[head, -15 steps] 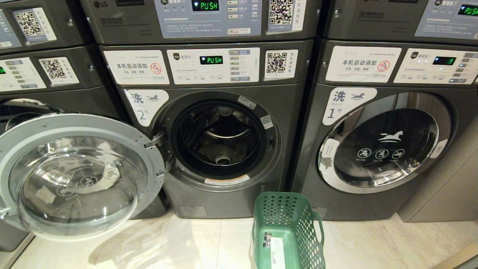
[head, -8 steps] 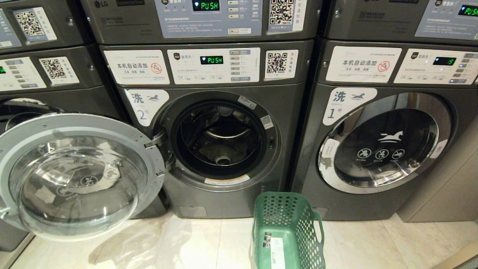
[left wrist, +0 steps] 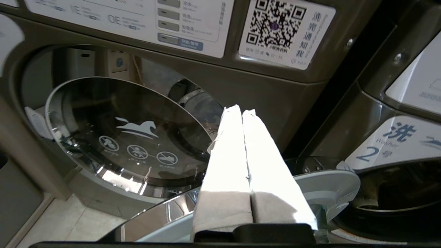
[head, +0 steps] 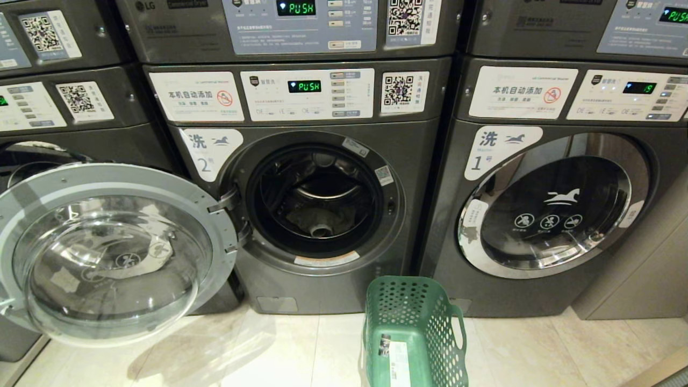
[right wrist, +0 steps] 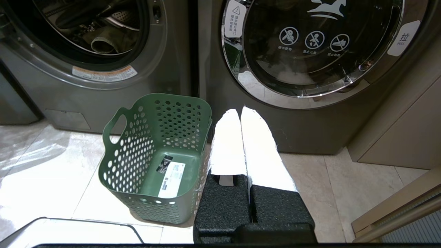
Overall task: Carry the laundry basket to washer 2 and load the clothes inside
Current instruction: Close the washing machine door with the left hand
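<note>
Washer 2 (head: pixel 419 161) stands in the middle with its round door (head: pixel 107 252) swung wide open to the left. The clothes (head: pixel 301 217), a grey-beige bundle, lie inside its drum and also show in the right wrist view (right wrist: pixel 103 43). On the floor in front of the gap between washers 2 and 1 stands the green laundry basket (head: pixel 411 333), upright and holding only a paper label (right wrist: pixel 162 158). My left gripper (left wrist: pixel 240 109) is shut on nothing, raised over the open door's rim (left wrist: pixel 330 182). Just right of the basket my right gripper (right wrist: pixel 240 112) hangs low, shut and empty. Neither arm shows in the head view.
Washer 1 (head: pixel 553 209) on the right has its door closed. Another closed washer door (left wrist: pixel 127 137) lies to the left, behind the open door. Dryers are stacked above. A beige cabinet (right wrist: pixel 396 120) stands at the far right on the tiled floor (head: pixel 269 349).
The light patch on the floor under the open door and the reflections in its glass have shifted slightly. Basket, door and clothes have kept still.
</note>
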`<state>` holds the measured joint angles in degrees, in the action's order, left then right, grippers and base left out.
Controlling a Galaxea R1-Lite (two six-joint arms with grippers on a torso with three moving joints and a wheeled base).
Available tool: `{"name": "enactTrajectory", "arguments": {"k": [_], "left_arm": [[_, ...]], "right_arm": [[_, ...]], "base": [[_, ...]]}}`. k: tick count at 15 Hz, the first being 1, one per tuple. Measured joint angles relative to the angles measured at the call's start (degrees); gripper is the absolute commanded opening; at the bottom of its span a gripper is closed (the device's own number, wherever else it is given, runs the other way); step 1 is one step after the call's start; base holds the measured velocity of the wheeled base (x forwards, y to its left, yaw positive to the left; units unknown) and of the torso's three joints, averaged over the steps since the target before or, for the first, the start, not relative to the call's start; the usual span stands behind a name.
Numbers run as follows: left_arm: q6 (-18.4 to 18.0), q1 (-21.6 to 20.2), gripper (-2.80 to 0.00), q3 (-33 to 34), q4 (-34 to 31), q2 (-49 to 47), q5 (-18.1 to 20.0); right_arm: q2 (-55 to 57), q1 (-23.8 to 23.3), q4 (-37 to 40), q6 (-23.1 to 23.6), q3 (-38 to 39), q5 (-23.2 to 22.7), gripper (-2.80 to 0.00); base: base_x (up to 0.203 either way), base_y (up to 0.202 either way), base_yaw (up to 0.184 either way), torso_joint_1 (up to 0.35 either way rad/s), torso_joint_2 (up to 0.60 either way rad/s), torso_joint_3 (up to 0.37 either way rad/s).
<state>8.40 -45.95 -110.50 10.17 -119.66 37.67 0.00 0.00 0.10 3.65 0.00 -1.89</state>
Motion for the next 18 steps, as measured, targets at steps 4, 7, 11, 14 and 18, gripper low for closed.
{"name": "enactTrajectory", "arguments": {"k": [4,7,11,14,18], "left_arm": [[0.0,-1.4,-2.8,-0.1,8.3,-5.9,4.7],[1.8,-1.9,-2.8,-0.1,8.9,-9.1,5.2],[9.6,-1.9,-2.8,-0.2,10.0,-10.5,6.0],[9.6,-2.1,-2.8,-0.1,9.9,-11.4,5.9],[9.2,-1.9,-2.8,0.0,9.3,-12.6,5.3]], "right_arm": [[0.0,0.0,0.0,0.0,0.0,0.0,-2.8],[0.0,0.0,0.0,0.0,0.0,0.0,-2.8],[0.0,0.0,0.0,0.0,0.0,0.0,-2.8],[0.0,0.0,0.0,0.0,0.0,0.0,-2.8],[0.0,0.0,0.0,0.0,0.0,0.0,-2.8]], "base": [[0.0,0.0,0.0,0.0,0.0,0.0],[0.0,0.0,0.0,0.0,0.0,0.0],[0.0,0.0,0.0,0.0,0.0,0.0],[0.0,0.0,0.0,0.0,0.0,0.0],[0.0,0.0,0.0,0.0,0.0,0.0]]}}
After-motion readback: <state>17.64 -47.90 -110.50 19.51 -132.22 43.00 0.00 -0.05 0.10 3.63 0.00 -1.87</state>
